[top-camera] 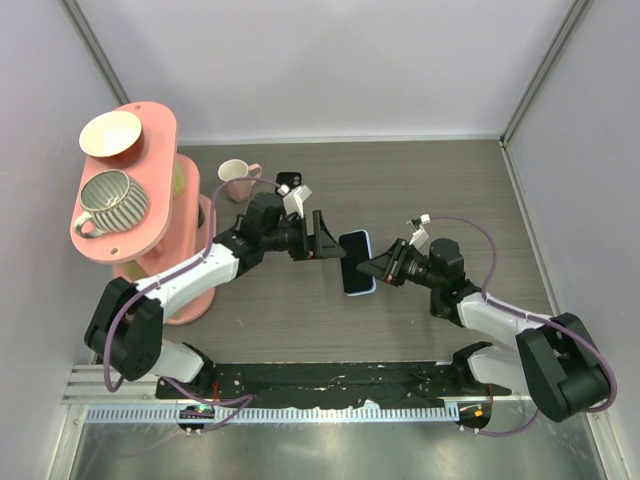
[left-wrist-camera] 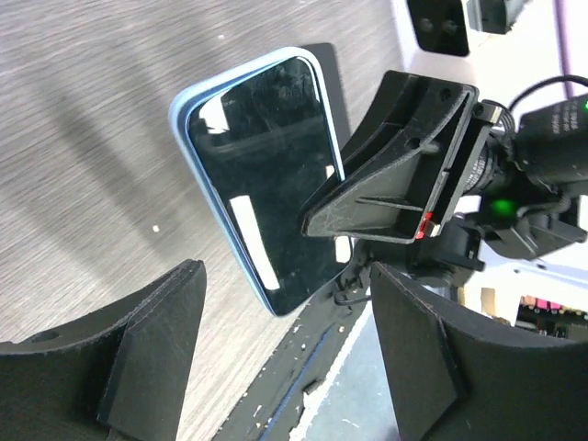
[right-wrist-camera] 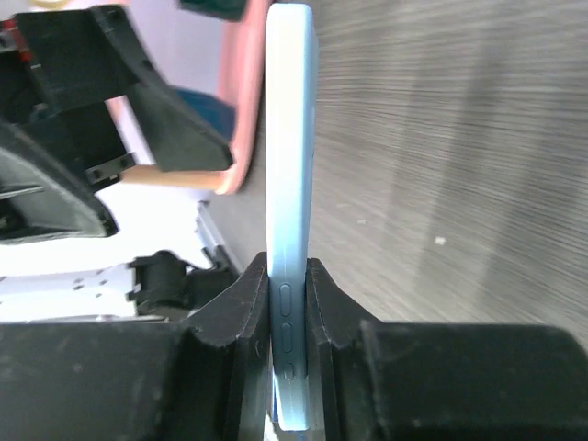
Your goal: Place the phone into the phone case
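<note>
The light-blue phone (top-camera: 357,262) hangs just above the table's middle, its black screen (left-wrist-camera: 266,175) facing my left wrist camera. My right gripper (top-camera: 374,268) is shut on it, one finger (right-wrist-camera: 246,312) on each flat face, with the side buttons between them (right-wrist-camera: 287,303). My left gripper (top-camera: 326,242) stands open just left of the phone and touches nothing; its fingers (left-wrist-camera: 152,354) are wide apart around an empty gap (left-wrist-camera: 294,367). A black rounded piece (top-camera: 289,180) behind my left wrist may be the phone case; most of it is hidden.
A pink two-tier stand (top-camera: 150,240) at the left carries a cream bowl (top-camera: 110,133) and a striped mug (top-camera: 112,198). A pale pink mug (top-camera: 235,180) sits beside it. A black strip (top-camera: 330,380) runs along the near edge between the arm bases.
</note>
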{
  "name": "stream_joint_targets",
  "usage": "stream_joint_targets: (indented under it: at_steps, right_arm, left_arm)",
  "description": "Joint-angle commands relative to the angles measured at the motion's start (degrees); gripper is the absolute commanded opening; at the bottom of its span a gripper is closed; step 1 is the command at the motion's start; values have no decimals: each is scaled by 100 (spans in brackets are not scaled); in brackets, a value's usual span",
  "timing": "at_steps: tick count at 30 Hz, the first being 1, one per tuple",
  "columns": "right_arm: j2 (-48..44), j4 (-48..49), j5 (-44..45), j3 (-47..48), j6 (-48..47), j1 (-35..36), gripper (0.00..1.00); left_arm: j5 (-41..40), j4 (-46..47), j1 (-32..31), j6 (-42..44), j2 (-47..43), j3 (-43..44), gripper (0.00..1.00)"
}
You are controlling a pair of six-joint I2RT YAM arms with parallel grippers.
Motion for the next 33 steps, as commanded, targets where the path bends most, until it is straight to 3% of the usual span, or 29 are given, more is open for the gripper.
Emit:
stream_joint_targets:
  at_steps: [1,8,15,22,27,31,33]
  right_arm:
    - [-442,1532,-1104,-20,722,-36,1]
    - [-74,3921,-1676,-284,2155,-36,1]
    - [1059,6252,-1765,-618,3429,-36,1]
    - [1299,6359,-1695,-688,3360,-36,3]
    - [1298,6351,-1747,-645,3431,-36,8]
    - [1439,6359,-1704,-706,3352,-36,12]
    - [1474,6359,-1703,-715,3352,-36,16]
  left_arm:
    - [503,279,18,92,-363,-82,77]
    - [1074,1868,27,-716,-574,-716,79]
    - [1356,3416,27,-1585,-408,-1094,68]
    - [1452,4024,27,-1991,-127,-1384,34]
    - [1426,4542,27,-2211,40,-1534,19]
    - [1479,4692,27,-2325,155,-1481,0]
    - [1488,4674,27,-2317,155,-1455,0]
